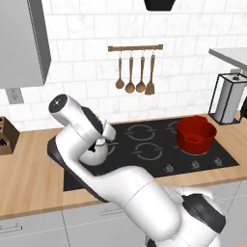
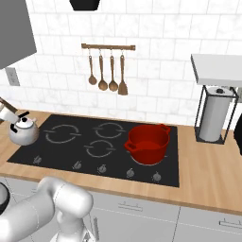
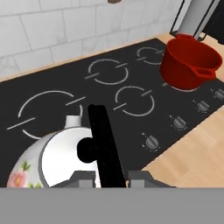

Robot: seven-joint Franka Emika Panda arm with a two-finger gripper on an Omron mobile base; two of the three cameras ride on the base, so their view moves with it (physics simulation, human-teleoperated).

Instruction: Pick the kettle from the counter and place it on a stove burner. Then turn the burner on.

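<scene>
One squat cream-white floral kettle (image 3: 48,164) clamped by its black arched handle in two-finger gripper (image 3: 105,177), left of red two-handled pot (image 3: 190,63).

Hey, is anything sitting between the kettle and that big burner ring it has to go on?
Nothing visible. The gripper is shut on the kettle handle, at the cooktop's left edge. The stove burner next to it is bare black glass; the red pot stands at the far end.
</scene>
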